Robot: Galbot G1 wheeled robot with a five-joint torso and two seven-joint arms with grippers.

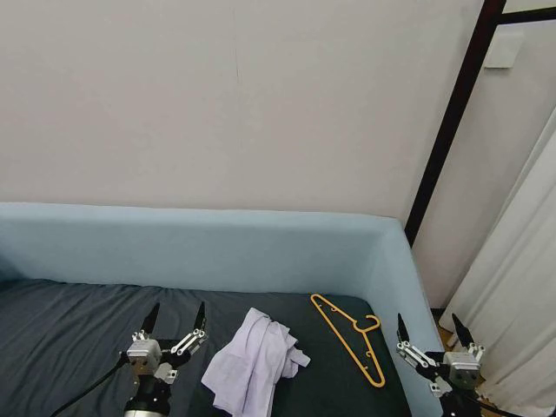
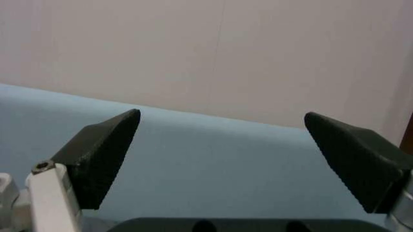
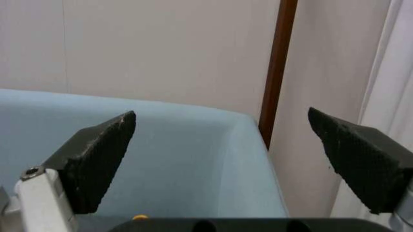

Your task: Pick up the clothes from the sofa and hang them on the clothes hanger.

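Clothes [image 1: 257, 363] are lying in a crumpled pale heap on the dark seat cushion [image 1: 61, 334] of the sofa [image 1: 217, 248], sitting at about 6 o'clock in my head view. Orange hanger [image 1: 347, 334] is lying flat on the same cushion at 3 o'clock of the clothes, just beside them but apart, its hook pointing toward the sofa's arm. I am holding my left gripper [image 1: 178, 313] above the cushion at 9 o'clock of the clothes, near them, jaws spread wide and gripping nothing. In the left wrist view its fingers [image 2: 103, 154] are framing the light blue sofa back [image 2: 219, 169]. I am holding my right gripper [image 1: 427, 323] at 3 o'clock of the hanger, over the sofa's arm, jaws likewise released and empty. In the right wrist view they are framing the sofa's corner, with a dark door frame [image 3: 277, 67] and a white curtain [image 3: 393, 58] standing beyond at 1 o'clock.
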